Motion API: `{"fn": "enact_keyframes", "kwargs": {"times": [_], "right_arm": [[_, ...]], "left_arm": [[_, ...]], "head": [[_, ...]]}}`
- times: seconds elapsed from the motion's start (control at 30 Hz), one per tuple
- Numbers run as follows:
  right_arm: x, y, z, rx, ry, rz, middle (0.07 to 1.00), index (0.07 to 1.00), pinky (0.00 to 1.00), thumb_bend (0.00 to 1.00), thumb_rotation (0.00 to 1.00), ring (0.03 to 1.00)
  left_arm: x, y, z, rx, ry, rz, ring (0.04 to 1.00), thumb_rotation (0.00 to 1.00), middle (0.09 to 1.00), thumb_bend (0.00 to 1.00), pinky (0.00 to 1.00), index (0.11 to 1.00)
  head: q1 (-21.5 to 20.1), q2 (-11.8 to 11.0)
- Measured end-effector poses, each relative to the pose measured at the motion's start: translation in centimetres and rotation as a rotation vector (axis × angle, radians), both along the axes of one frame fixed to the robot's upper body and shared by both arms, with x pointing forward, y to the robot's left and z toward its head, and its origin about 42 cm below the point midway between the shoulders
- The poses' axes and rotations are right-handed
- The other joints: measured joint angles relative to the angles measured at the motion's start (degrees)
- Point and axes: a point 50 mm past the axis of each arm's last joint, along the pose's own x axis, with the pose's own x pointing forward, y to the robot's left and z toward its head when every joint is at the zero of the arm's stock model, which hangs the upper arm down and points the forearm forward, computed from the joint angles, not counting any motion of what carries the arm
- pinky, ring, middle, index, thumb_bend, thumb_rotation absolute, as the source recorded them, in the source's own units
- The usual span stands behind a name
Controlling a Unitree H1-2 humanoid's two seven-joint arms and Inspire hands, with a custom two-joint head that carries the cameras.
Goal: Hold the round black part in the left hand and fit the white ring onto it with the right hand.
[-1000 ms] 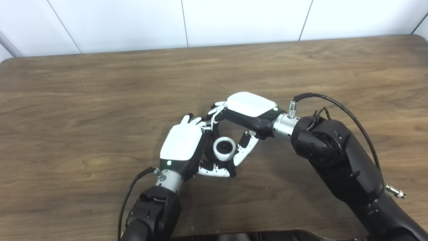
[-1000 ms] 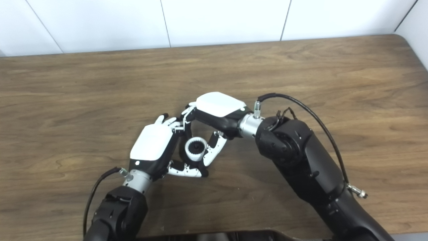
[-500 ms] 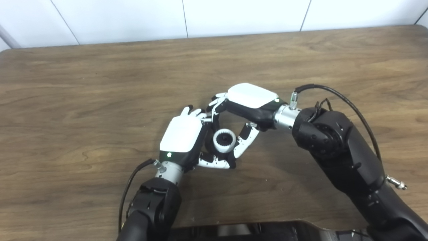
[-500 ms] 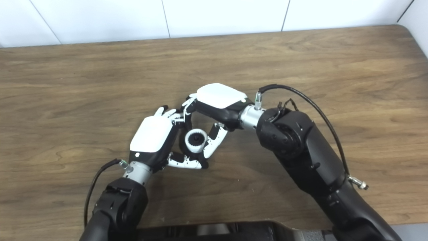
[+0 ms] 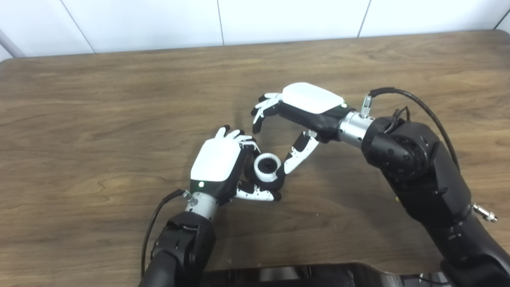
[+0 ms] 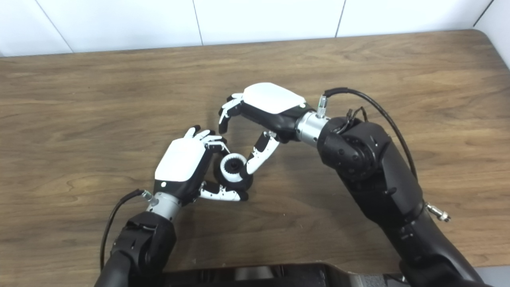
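Observation:
My left hand grips the round black part, of which only a dark rim shows between its fingers. The ribbed white ring sits on top of that part with its dark centre facing up. My right hand hovers up and to the right of it, fingers spread and holding nothing. Its thumb reaches down and its tip lies right beside the ring. The curled fingers stand apart from the left hand.
The brown wooden table stretches around both hands, ending at a white wall behind. A black cable loops over my right forearm. A dark edge of my body shows at the bottom.
My right hand has lifted up and to the right, away from the ring and the left hand, with its fingers opening. The left hand and ring stayed put. The camera tilted earlier.

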Motion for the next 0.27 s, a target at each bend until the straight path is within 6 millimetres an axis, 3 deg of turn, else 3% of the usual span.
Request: {"fn": "enact_keyframes", "kwargs": {"times": [0.27], "right_arm": [[0.34,-0.09,0.55,0.002,-0.014,-0.009,0.835,0.661,0.85,0.95,0.31,0.921]], "left_arm": [[0.03,0.04,-0.01,0.002,0.000,0.000,0.893,0.06,0.801,0.52,0.99,0.485]], "head": [[0.09,-0.35]]}}
